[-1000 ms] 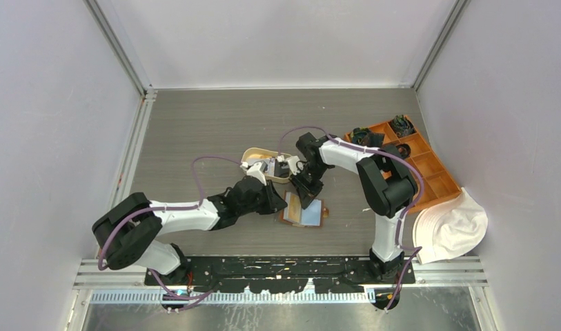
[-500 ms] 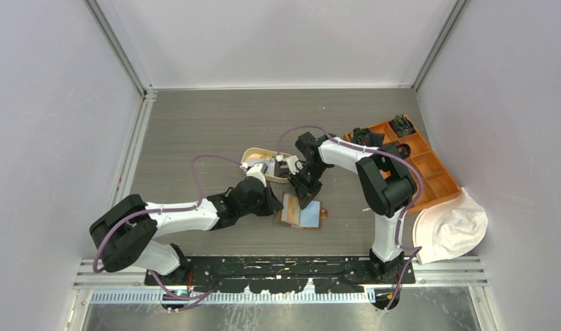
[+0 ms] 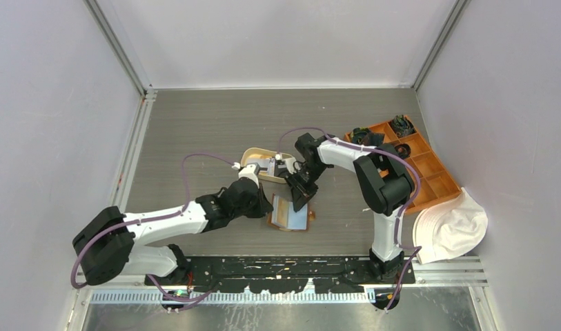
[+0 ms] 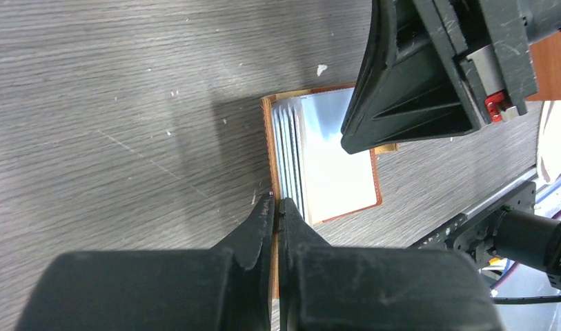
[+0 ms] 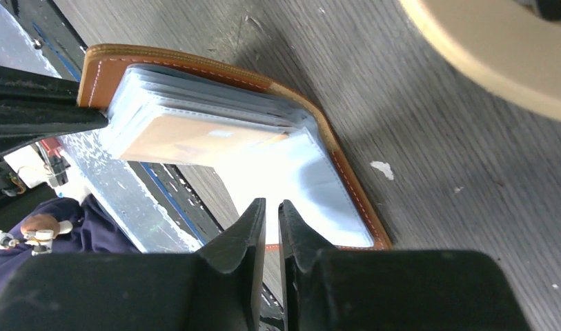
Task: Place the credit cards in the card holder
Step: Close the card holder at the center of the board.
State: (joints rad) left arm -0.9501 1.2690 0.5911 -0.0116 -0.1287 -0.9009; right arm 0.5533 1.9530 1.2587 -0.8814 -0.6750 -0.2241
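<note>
Brown card holder (image 3: 288, 216) held open, long axis left-right, edge pinched in left claw (image 4: 277, 207); right claw (image 5: 272, 205) barely ajar, grip unclear.

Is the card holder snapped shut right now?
No, the card holder is held open in the left claw, with its clear sleeves fanned out in the right wrist view.
</note>
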